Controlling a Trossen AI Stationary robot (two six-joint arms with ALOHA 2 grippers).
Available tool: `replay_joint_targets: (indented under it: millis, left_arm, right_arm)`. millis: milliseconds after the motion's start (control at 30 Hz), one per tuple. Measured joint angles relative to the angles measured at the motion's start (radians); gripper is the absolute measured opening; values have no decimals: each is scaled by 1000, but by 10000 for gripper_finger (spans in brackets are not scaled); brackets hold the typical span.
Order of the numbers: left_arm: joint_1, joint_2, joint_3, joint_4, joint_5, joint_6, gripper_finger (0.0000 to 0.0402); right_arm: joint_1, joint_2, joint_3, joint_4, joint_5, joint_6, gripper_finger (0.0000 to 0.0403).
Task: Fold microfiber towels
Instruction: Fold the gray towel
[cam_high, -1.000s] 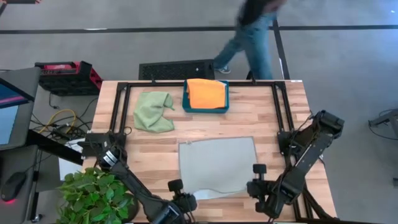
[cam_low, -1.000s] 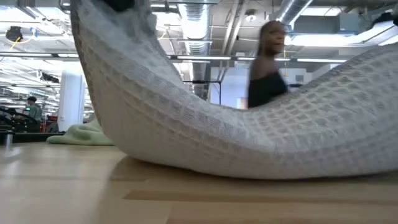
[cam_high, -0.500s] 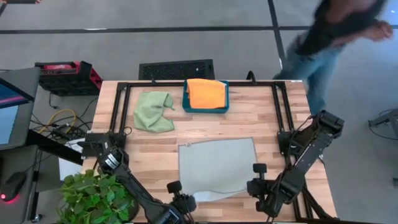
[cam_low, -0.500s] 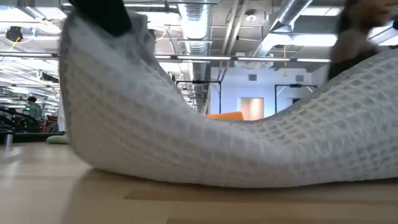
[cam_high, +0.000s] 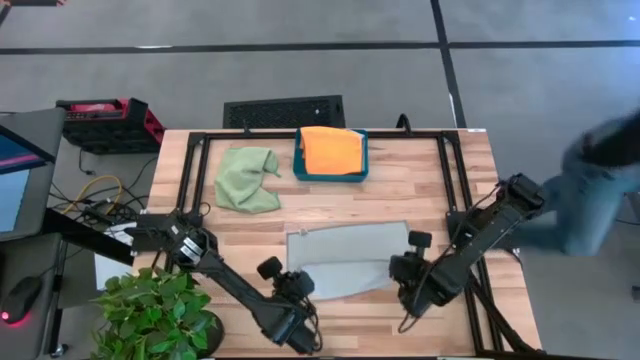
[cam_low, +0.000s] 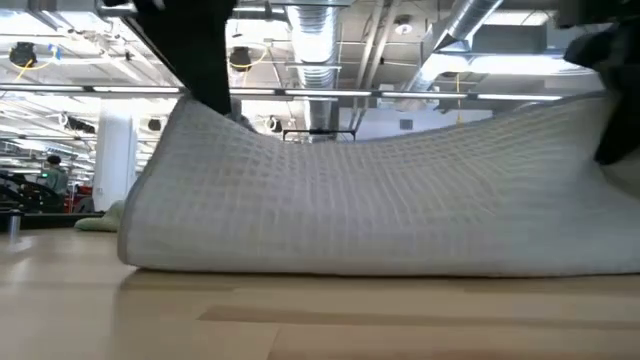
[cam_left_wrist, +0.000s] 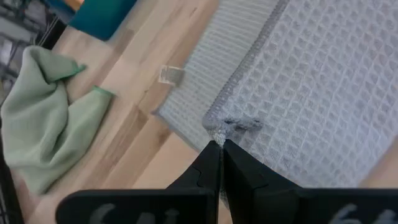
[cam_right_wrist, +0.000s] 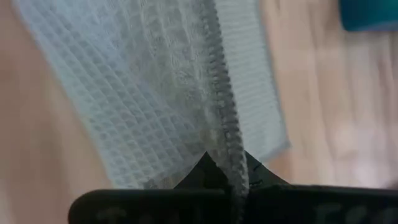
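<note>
A pale grey waffle-weave towel (cam_high: 345, 255) lies mid-table, its far part flat on the wood, its near edge raised. My left gripper (cam_high: 297, 287) is shut on the near left corner and my right gripper (cam_high: 405, 272) is shut on the near right corner. In the low view the grey towel (cam_low: 370, 200) stands as a wide raised sheet between the two arms. A light green towel (cam_high: 247, 178) lies crumpled at the far left. An orange towel (cam_high: 331, 149) lies folded in a teal tray (cam_high: 300, 170). My left gripper pinches the grey towel's near left corner (cam_left_wrist: 217, 132) between its two fingers, slanting down from the near side. The corner is lifted off the table and the cloth falls away from it toward the near side. My right gripper pinches the grey towel's hemmed edge (cam_right_wrist: 219, 134) at the near right corner between its two fingers, slanting down from the near side. That corner is lifted, and the cloth runs down from it to the table.
A black frame (cam_high: 200, 160) runs along the table's left, far and right sides. The teal tray (cam_left_wrist: 99, 12) and the green towel (cam_left_wrist: 43, 124) lie beyond the grey one. A potted plant (cam_high: 155, 310) stands at the near left corner. A person (cam_high: 600, 190) moves beyond the table's right edge.
Both grippers have gone toward the table's far edge and tipped further down, staying shut on the grey towel's near corners. The near edge has been drawn taut and carried over the towel's middle, while the far edge has stayed on the table.
</note>
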Motion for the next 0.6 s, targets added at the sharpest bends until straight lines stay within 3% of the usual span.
replay_joint_targets:
  millis: [600]
  left_arm:
    - [146, 1, 0, 4, 66, 107, 0]
  right_arm:
    - [-247, 1, -66, -62, 68, -70, 8]
